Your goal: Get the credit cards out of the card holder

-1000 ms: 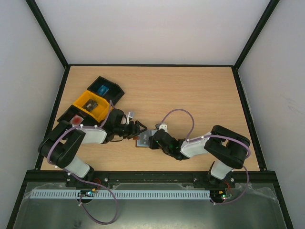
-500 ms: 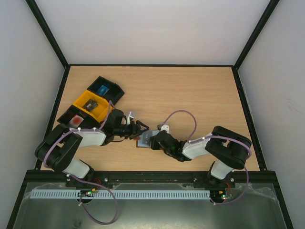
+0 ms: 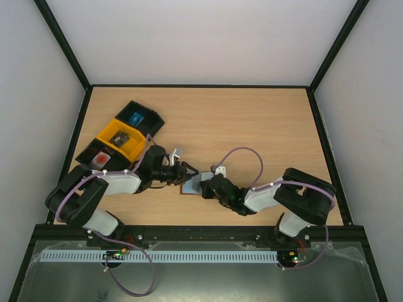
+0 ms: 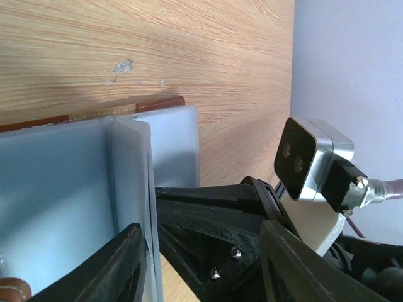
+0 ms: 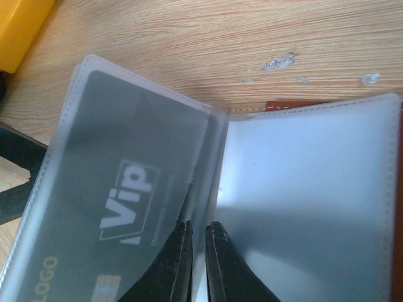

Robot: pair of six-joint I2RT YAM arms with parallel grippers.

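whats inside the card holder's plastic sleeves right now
One clear sleeve of the card holder holds a dark grey card printed Vip. The sleeve beside it looks frosted and blank. Whether anything sits behind the grey card is hidden.

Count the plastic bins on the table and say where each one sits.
3, in a diagonal row at the left of the table: a black bin farthest back, a yellow bin in the middle, and another black bin nearest the front. No others show.
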